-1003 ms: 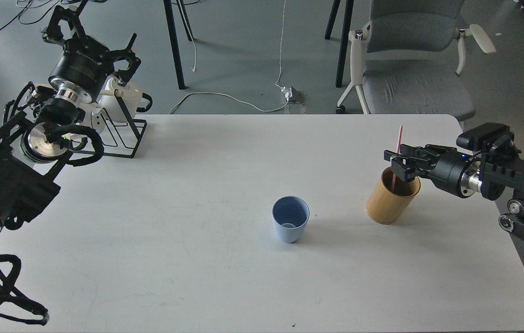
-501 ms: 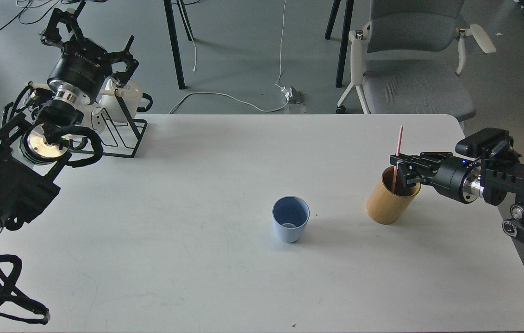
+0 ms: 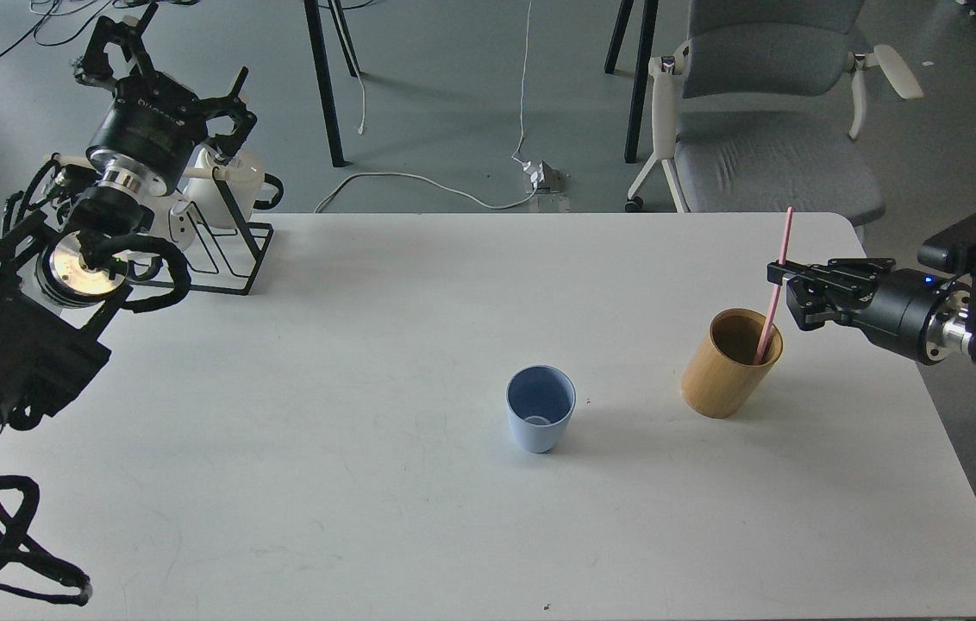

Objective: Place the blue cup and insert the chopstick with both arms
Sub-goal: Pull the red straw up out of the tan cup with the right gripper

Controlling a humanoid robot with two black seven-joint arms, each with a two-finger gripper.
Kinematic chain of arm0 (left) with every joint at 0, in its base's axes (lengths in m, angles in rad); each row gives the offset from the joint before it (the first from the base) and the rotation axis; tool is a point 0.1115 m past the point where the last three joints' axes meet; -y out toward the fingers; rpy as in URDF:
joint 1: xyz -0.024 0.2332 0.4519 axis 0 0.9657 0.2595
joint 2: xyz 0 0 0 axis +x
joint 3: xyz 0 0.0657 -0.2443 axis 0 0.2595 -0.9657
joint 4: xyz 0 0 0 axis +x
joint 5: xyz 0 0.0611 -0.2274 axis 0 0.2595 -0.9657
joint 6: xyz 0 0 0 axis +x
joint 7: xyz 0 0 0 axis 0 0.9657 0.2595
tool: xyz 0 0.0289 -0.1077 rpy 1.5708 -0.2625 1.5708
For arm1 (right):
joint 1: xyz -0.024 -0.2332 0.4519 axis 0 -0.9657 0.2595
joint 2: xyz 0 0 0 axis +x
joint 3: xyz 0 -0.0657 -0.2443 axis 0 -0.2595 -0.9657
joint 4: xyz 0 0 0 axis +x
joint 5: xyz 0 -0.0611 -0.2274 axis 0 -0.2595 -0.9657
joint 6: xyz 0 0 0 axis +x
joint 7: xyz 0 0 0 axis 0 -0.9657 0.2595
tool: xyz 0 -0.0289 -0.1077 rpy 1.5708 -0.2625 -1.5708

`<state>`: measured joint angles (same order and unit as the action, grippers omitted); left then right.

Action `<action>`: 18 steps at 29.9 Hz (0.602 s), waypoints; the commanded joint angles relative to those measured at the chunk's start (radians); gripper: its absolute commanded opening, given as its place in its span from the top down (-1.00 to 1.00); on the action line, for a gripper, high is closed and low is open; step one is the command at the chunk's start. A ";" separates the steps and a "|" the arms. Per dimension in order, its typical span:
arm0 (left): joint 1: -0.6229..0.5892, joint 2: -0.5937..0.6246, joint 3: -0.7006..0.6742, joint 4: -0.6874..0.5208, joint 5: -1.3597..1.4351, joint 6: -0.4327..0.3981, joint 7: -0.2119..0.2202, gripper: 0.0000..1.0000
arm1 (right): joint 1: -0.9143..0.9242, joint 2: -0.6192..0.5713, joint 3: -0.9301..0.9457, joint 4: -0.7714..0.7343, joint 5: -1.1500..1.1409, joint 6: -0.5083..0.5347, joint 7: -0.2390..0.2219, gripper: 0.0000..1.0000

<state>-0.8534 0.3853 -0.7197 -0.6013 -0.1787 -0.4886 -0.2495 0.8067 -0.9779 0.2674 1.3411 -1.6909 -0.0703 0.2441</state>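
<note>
Chopstick [image 3: 774, 297]: held by the right gripper [image 3: 790, 289] at the table's right side, its lower end seen inside the mouth of the tan bamboo holder [image 3: 728, 366].
Chopstick axis: close to upright, leaning slightly, the top toward the far right and the lower tip down and left into the holder.
Right gripper fingers: clamped on the chopstick's upper half, reached in sideways from the right.
Blue cup [image 3: 541, 419]: stood upright, mouth up, near the middle of the white table [image 3: 367, 483], apart from the holder on its right; nothing is seen in it.
Progress: the cup is judged placed; the chopstick is judged to be mid-lift out of the holder, so carrying it across and lowering it into the cup is left.
Left gripper [image 3: 156, 65]: raised at the far left above the black wire rack [image 3: 229, 250], fingers spread, nothing held.
Rack: white mugs [image 3: 234, 185] are seen behind it.
</note>
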 commanded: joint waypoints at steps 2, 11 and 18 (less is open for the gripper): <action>0.001 0.004 0.008 0.000 0.002 0.000 0.001 -0.99 | 0.019 -0.060 0.076 0.085 0.057 0.006 0.000 0.99; 0.002 0.010 0.014 0.000 0.007 0.000 0.009 -0.99 | 0.195 0.040 0.105 0.121 0.206 0.007 -0.002 0.99; 0.002 0.010 0.014 0.000 0.007 0.000 0.007 -0.99 | 0.183 0.206 -0.003 0.138 0.217 0.009 -0.005 0.99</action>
<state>-0.8513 0.3962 -0.7056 -0.6028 -0.1716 -0.4886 -0.2410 0.9904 -0.8311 0.3191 1.4806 -1.4716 -0.0617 0.2395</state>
